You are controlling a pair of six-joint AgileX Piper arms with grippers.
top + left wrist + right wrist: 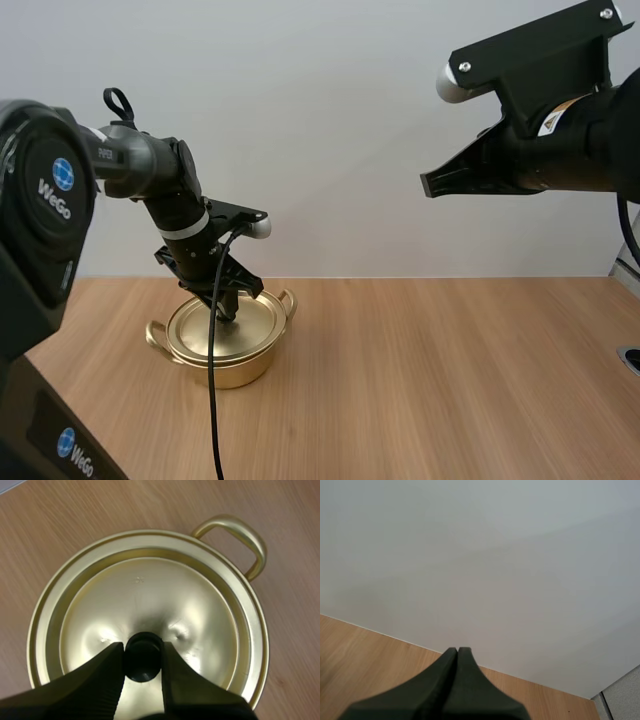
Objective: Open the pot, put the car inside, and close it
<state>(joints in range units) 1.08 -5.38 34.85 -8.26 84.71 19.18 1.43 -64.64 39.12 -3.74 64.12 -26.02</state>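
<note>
My left gripper (pixel 142 650) is clamped on the black knob (pixel 142 661) at the middle of the lid (pixel 150 595), one finger pressed to each side of it (the tips pinch it squarely). The lid sits flat on the pot (pixel 222 368), its gold rings lined up with the rim, so the pot is closed. A loop handle (pixel 239 532) sticks out from the pot's far-right side, and another from its near-left side. My left arm comes in from the left with the elbow up. The forearm slants down and to the right, and the wrist is bent so the fingers point steeply down at the lid.

The pot stands on the left part of a table (pixel 450 380) of pale matt wood, with a fine straight grain running front to back. Behind the far edge rises a plain pale grey wall (pixel 330 110).

White letters reading "PIPER" (pixel 105 154) run along my left arm near the shoulder. Its big black base at the near left carries a blue globe badge with "WeGo" (pixel 55 195) under it (the same mark repeats lower down).

My right gripper (pixel 432 186) hangs high over the right side of the table, well apart from the pot, pointing left and slightly down. Its fingers lie together as one dark wedge, holding nothing.
</note>
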